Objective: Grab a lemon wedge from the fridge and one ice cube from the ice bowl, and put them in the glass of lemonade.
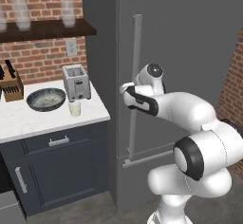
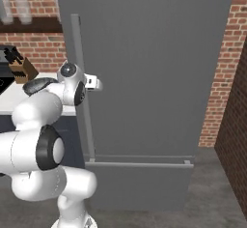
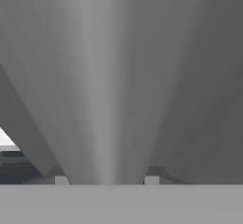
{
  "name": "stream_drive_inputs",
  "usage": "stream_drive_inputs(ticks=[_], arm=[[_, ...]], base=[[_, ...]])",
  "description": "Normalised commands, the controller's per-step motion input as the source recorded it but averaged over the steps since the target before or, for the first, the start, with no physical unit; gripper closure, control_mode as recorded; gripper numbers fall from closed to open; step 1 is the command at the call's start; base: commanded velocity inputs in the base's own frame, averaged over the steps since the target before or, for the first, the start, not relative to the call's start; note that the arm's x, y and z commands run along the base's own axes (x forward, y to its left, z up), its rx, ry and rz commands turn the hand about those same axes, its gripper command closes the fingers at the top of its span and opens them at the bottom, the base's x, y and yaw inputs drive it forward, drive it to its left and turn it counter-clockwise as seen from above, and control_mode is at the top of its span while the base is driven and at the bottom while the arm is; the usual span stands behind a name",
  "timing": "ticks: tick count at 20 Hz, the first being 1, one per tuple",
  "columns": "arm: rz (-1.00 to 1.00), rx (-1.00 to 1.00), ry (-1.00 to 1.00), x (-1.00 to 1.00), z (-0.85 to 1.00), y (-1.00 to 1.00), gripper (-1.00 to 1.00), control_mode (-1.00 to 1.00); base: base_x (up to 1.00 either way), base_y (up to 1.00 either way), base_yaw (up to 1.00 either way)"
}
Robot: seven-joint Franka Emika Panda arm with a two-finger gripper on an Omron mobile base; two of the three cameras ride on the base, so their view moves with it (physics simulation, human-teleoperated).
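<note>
One tall plain grey fridge [image 1: 190, 52] stands closed at the right end of the white-topped bench [image 1: 28, 118]. The robot's jaws [image 2: 92, 83] are clamped on the fridge's long thin vertical handle [image 1: 136, 47], which runs between the two finger tips [image 3: 60, 180] in the hand view. Near the bench's right front corner the short clear glass of lemonade [image 1: 74, 107] stands beside the wide dark grey ice bowl [image 1: 46, 99], before the silver toaster [image 1: 76, 81].

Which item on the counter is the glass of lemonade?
Start at the white counter left of the grey fridge. In front of the silver toaster, beside the wide dark ice bowl, stands the glass of lemonade: short, clear, filled pale yellowish-white, unlike the tall glasses shelved above.
</note>
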Motion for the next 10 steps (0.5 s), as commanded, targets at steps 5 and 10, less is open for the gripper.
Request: stream_drive_inputs(ticks=[5, 10], arm=[[-0.11, 0.02, 0.04, -0.28, 0.21, -0.92, 1.0, -1.0], [-0.15, 0.08, -0.04, -0.32, 0.05, -1.0, 1.0, -1.0]], base=[[0.0, 0.0, 0.0], [0.0, 0.0, 0.0]])
